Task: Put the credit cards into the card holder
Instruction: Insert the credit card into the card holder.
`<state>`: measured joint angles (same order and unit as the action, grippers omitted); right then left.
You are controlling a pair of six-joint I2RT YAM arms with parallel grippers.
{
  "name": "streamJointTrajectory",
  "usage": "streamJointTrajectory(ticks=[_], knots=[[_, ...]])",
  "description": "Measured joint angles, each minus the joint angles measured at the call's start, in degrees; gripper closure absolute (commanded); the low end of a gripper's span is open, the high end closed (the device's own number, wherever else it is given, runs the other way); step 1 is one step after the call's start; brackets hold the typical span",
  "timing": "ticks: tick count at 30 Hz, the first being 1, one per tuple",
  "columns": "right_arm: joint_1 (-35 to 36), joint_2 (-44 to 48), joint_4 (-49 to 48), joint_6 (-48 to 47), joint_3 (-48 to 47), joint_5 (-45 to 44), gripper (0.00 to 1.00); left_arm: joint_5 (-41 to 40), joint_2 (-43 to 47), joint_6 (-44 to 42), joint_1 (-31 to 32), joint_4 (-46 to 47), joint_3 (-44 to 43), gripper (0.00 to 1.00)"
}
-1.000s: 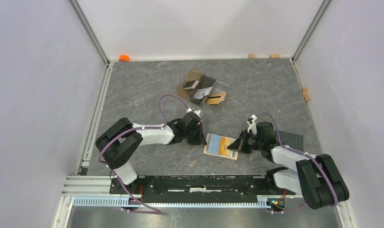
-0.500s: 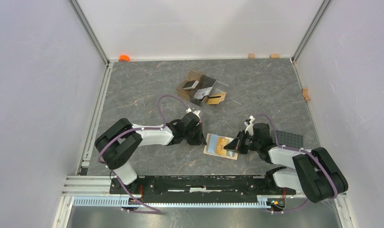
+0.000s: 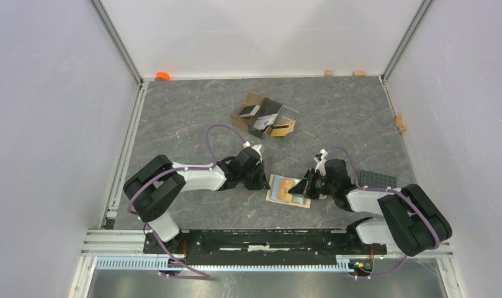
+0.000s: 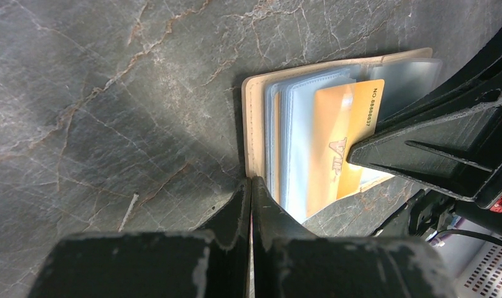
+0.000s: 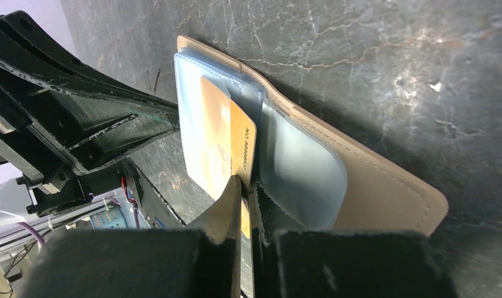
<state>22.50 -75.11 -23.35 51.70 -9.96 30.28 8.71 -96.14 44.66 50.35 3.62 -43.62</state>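
The tan card holder (image 3: 275, 190) lies open on the table between the arms, its light blue pockets facing up (image 4: 255, 124) (image 5: 372, 186). An orange-gold credit card (image 3: 291, 185) (image 4: 344, 136) (image 5: 226, 136) sits partly inside a blue pocket. My right gripper (image 3: 303, 188) (image 5: 245, 186) is shut on the card's outer edge. My left gripper (image 3: 264, 182) (image 4: 251, 183) is shut, with its tips against the holder's left tan edge. The left wrist view shows the right fingers (image 4: 434, 149) over the holder's right half.
A clear brown-tinted divided box (image 3: 264, 117) with cards in it stands further back at the middle. A dark studded plate (image 3: 378, 181) lies behind the right arm. An orange cap (image 3: 162, 76) and small wooden blocks (image 3: 328, 72) sit along the back and right walls.
My right gripper has moved left over the card holder, carrying the orange-gold card further across it. The left arm has held still.
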Motion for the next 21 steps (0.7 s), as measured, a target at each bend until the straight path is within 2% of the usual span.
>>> streamJointTrajectory(ticks=[4,7,15,18,21], knots=[[1.36,-0.39,0.70,-0.15,-1.25,-1.03,0.81,0.17,0.61,0.02,-0.02,0.81,0.98,0.98],[2.29,-0.07,3.69,-1.31,-2.97,-2.21,0.71,0.09,0.96,0.07,-0.02,1.44,1.66,0.98],[4.07,6.08,17.40,-9.14,-9.07,-11.56,0.46,0.24,1.09,1.36,0.28,4.09,3.15,0.98],[4.07,8.39,22.14,-11.87,-10.75,-14.99,0.45,0.35,1.09,1.79,0.37,5.07,3.58,0.98],[4.09,9.75,25.03,-13.64,-11.08,-16.48,0.48,0.42,1.09,2.01,0.39,5.53,3.78,0.98]])
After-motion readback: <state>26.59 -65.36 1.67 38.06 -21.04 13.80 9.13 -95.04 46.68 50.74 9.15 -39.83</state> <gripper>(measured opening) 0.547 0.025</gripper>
